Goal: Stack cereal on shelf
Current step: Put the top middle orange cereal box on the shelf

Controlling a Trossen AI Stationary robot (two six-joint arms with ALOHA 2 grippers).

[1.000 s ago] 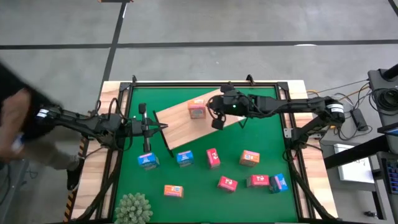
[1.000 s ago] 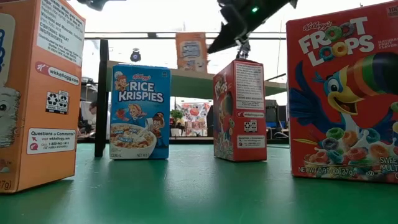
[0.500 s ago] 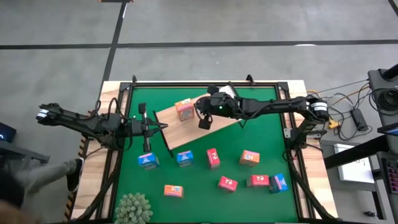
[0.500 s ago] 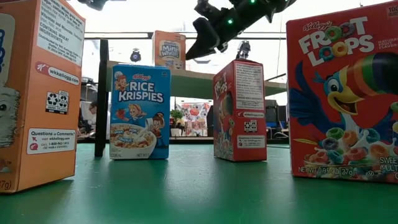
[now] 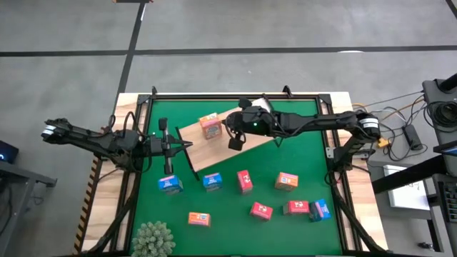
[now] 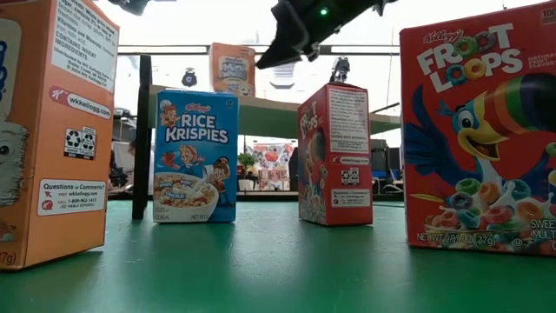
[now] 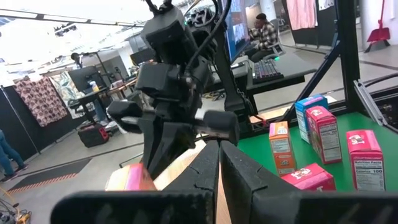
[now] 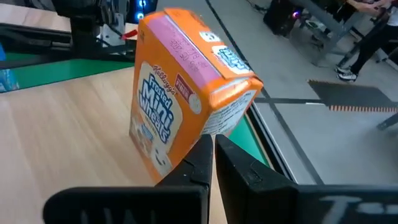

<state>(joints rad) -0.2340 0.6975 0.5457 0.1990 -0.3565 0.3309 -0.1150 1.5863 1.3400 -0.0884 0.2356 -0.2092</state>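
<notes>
A fuzzy green plant (image 5: 153, 239) sits at the near left corner of the green table mat (image 5: 235, 218), partly over its edge

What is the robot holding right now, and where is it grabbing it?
Nothing is held. The right gripper sits shut beside the orange cereal box on the shelf, its fingertips against the box's lower edge. The left gripper is shut at the shelf's edge.

Evenly lit from overhead – soft, faint shadows on the green mat (image 5: 235, 207). Blown-out white backlight toward 12 o'clock at table height, silhouetting the right gripper (image 6: 291, 39). Blurred nearest orange box (image 6: 48, 130) at 9 o'clock – also both wrist foregrounds.
</notes>
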